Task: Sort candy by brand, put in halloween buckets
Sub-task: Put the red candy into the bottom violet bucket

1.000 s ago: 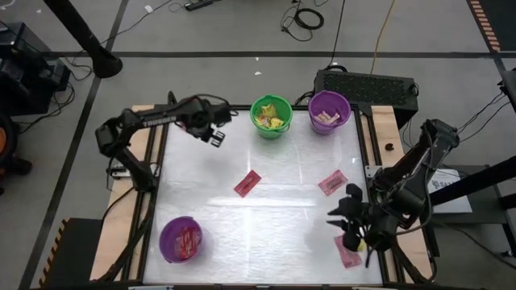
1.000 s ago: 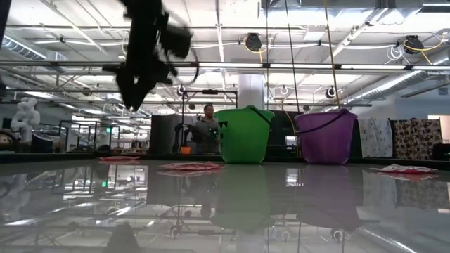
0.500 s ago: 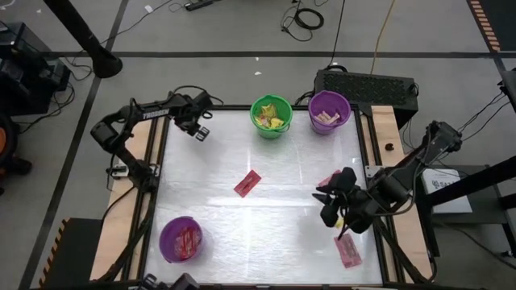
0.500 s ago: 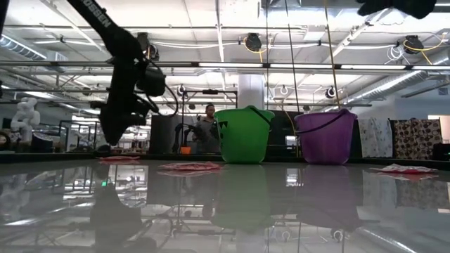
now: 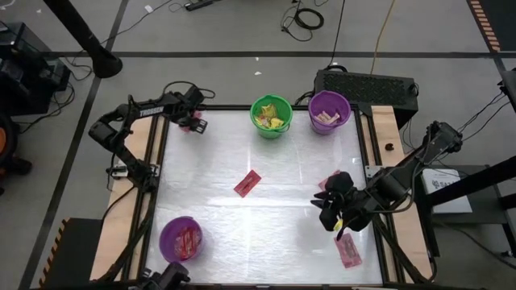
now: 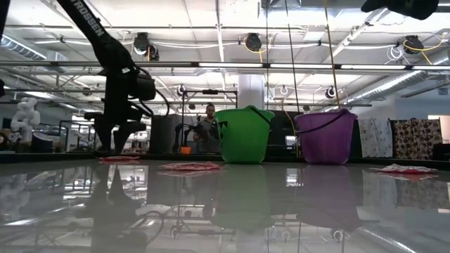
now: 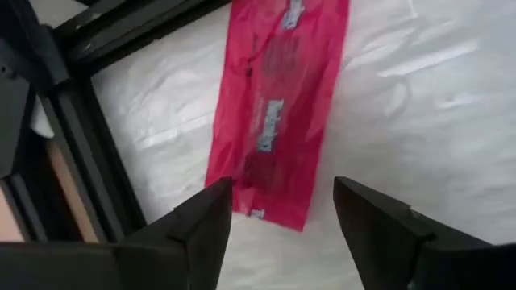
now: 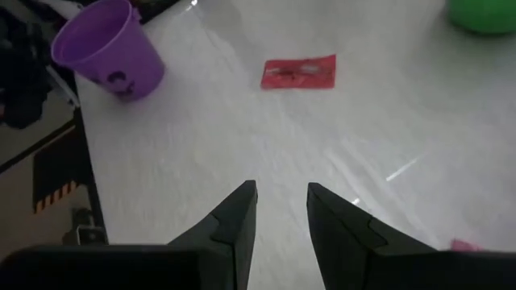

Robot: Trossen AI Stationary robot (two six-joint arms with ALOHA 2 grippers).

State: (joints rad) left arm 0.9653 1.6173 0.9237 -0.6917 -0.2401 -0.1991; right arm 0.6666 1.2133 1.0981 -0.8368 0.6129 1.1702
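A red candy packet [image 7: 278,105] lies flat on the white table at its far left corner. My left gripper [image 7: 282,234] hangs open just above it, pointing steeply down, one finger on each side of the packet's near end and touching nothing; it is also in the high view [image 5: 193,122]. My right gripper [image 5: 326,213] hovers over the table's right side, open by a narrow gap [image 8: 282,211] with nothing between its fingers. The green bucket [image 5: 271,118] and a purple bucket [image 5: 329,111] stand at the far edge. A second purple bucket [image 5: 181,239] stands near left.
Loose red packets lie mid-table [image 5: 247,183], near the right front corner [image 5: 348,251], and half hidden beside my right gripper [image 5: 322,184]. The table's black frame rail [image 7: 89,153] runs close beside the left gripper. A person stands far behind the table [image 6: 206,133].
My left gripper has swung toward the table's far left corner and come down close to the tabletop, and in the low view its fingers now stand wider apart. My right gripper has shifted a little from the right edge toward the table's middle and rolled.
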